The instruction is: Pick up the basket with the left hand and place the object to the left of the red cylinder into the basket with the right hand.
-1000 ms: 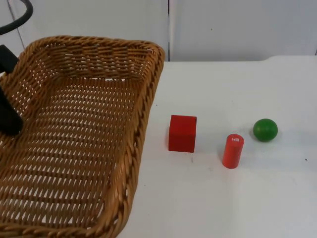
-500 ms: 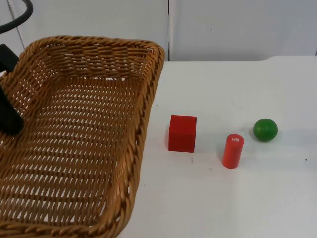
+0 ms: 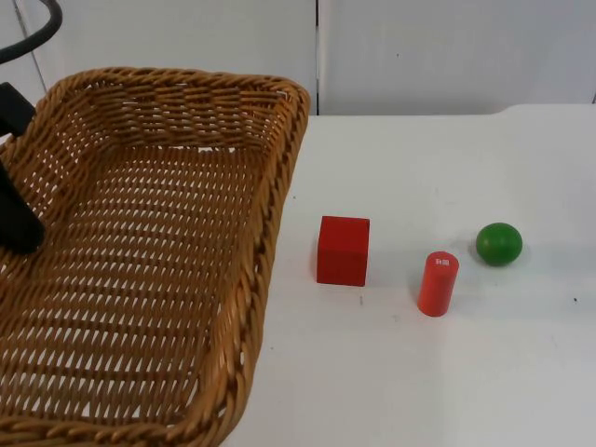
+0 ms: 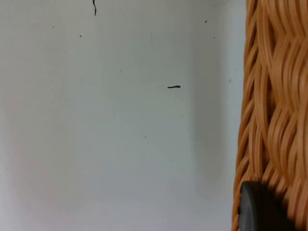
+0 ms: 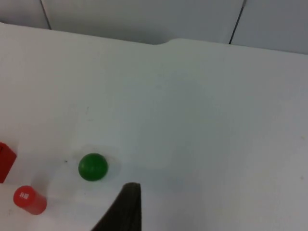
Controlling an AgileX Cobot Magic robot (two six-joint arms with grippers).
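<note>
White table (image 3: 466, 372) is meeting a grey wall. Left pincer (image 3: 17, 223) is clamping the basket (image 3: 149, 270) rim at the frame's left edge. Right pincer (image 5: 126, 207) is hanging away from the objects; its fingers' spread I cannot tell. Red cube (image 3: 343, 250) is sitting left of the cylinder (image 3: 438, 283), outside the basket.

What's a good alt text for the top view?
A large wicker basket is held at its left rim by the left gripper. To its right on the white table stand a red cube, an upright red cylinder and a green ball, all apart.
</note>
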